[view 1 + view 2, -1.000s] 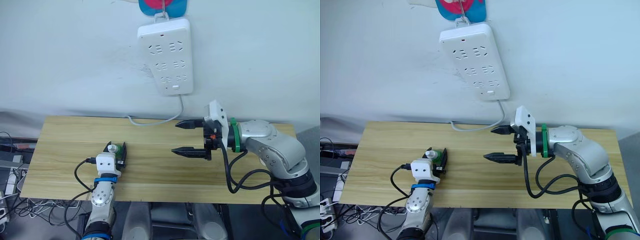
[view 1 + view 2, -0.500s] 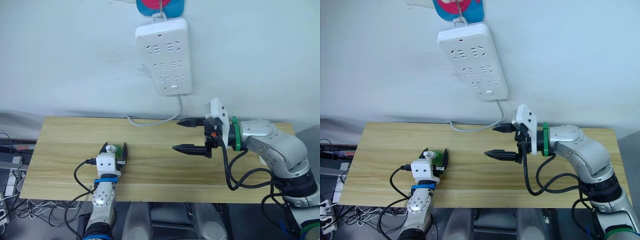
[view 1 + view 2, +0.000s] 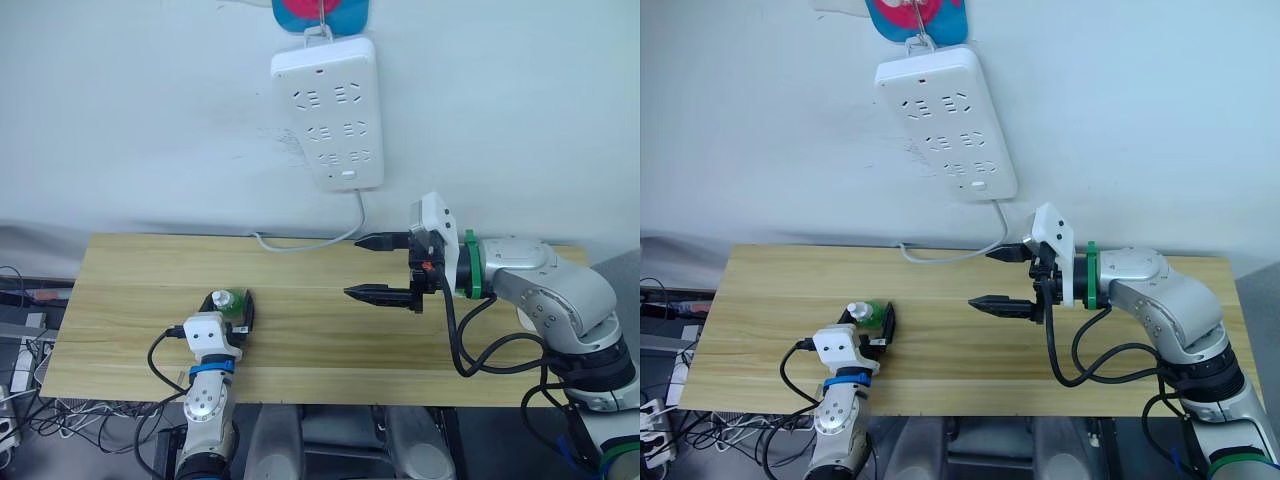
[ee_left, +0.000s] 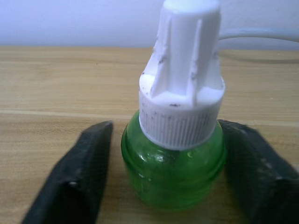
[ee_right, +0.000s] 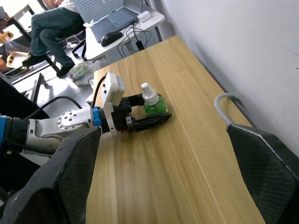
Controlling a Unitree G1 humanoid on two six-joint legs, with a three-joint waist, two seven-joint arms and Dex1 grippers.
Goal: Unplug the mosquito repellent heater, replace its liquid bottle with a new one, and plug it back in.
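Observation:
A small green liquid bottle with a white ribbed cap stands upright on the wooden table, near the front left. My left gripper is closing around the bottle, one black finger on each side of the green body. Over the table's right half hovers my right gripper, open and empty, its fingertips pointing left. The mosquito repellent heater is out of view.
A long white power strip hangs on the wall above the table, its sockets empty. Its white cable loops down to the table's back edge. In the right wrist view a seated person and a desk with a laptop lie beyond the table.
My left wrist has tipped slightly, so the bottle's white cap shows more from above. The right gripper has hardly moved.

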